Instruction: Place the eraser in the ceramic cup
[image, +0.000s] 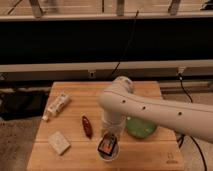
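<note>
One eraser (107, 144) over the cup (109, 152), near the counter's (75, 156) front edge.
Your gripper (108, 142) fingers look clenched on it; release off-centre and it may catch the rim, tipping the cup.

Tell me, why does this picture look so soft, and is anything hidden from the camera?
Camera view: soft and blurry throughout under warm, even light, black band behind the table. The arm hides part of the green bowl. The gripper sits at the ceramic cup with the eraser at its mouth; edges there smear together.
</note>
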